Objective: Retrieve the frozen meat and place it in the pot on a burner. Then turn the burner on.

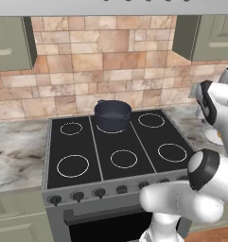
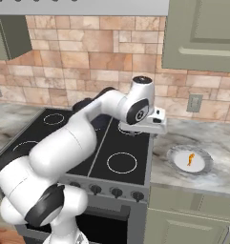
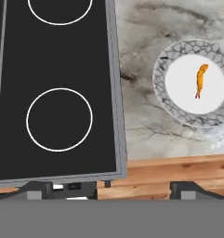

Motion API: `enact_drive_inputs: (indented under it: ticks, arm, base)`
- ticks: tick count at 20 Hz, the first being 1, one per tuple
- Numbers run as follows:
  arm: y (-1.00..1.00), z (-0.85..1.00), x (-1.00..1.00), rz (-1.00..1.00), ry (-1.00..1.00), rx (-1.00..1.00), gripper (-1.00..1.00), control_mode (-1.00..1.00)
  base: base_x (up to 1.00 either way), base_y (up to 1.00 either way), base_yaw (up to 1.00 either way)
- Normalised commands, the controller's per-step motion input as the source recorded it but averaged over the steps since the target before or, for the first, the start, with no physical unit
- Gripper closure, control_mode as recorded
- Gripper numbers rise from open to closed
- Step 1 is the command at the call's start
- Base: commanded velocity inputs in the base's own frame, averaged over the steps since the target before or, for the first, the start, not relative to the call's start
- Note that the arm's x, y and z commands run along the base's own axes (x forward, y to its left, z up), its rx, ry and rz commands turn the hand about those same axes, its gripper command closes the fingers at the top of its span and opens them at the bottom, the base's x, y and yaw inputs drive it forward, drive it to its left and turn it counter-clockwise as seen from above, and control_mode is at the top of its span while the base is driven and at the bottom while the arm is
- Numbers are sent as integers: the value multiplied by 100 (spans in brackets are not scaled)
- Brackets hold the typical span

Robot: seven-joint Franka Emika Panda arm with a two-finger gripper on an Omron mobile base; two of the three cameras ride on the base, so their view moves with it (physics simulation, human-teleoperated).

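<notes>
The dark navy pot (image 1: 112, 115) stands on the back middle burner (image 1: 107, 131) of the black cooktop (image 1: 134, 142). The frozen meat (image 3: 200, 81) is a small orange shrimp-shaped piece on a grey-rimmed white plate (image 3: 178, 51), on the marble counter right of the stove. The meat (image 2: 190, 158) also shows on that plate (image 2: 176, 157) in the right base view. My gripper (image 3: 115, 189) is open with nothing between its widely spread fingertips (image 3: 39, 188). It hangs above the stove's front right corner, pointing down, left of the plate. The hand (image 2: 147, 126) hovers over the cooktop's right edge.
Several white rings mark the cooktop, the front right one (image 3: 59, 119) just below my hand. A row of knobs (image 1: 77, 194) lines the stove front. A wall outlet (image 2: 194, 102) sits above the counter (image 2: 216, 138). Green cabinets (image 2: 202, 33) hang overhead.
</notes>
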Motion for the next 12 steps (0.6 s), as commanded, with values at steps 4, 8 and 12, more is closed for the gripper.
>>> enact_drive_inputs:
  ticks: [4, 8, 12]
  arm:
    - [-38, -16, 0, -1, 0, 0, -100, -100]
    - [-31, -10, 7, -6, 0, 0, -100, -100]
    - [-23, -4, 30, -8, 0, 0, -100, -100]
  base:
    - [0, 0, 0]
    - [0, 0, 0]
    - [0, 0, 0]
